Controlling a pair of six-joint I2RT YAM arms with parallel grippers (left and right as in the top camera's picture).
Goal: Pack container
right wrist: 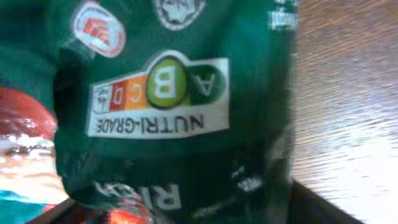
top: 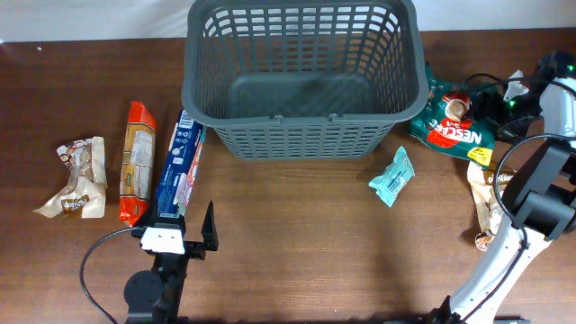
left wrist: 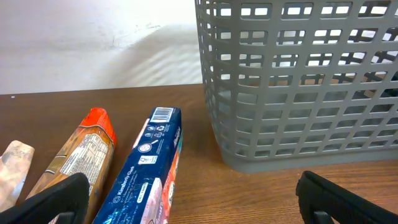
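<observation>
Where widest, across the near middle of the wooden table (top: 297,252): bare room for moving, bounded by the left arm (top: 153,288) at the near left and the right arm (top: 531,207) at the near right. Far table edge against a white backdrop (left wrist: 93,43) in the left wrist view.

Dark grey slotted shopping basket (top: 301,135) upright at the far middle, back rim cut off by the top of the overhead view. Bare strips of table on both flanks.

Left gripper (top: 183,232) at the near left, fingers spread wide with nothing between them, pointing toward the basket's near left corner and well apart from it. Right gripper (top: 504,103) at the far right, just right of the basket, over a green Nescafé pouch (right wrist: 168,124). Pouch filling the right wrist view, nutri-grade label upside down. Clamped on it or not: cannot tell.

Long blue box (left wrist: 146,174) lying lengthwise between left gripper and basket, far end near the basket's left corner, near end just ahead of the left finger. Orange packet (top: 137,162) just beside it on the left, parallel. Crumpled beige wrapper (top: 79,175) further left, apart. Beige sachet (top: 484,193) at the right, partly under the right arm. Small teal packet (top: 392,176) alone in front of the basket's near right corner, near but not touching.
</observation>
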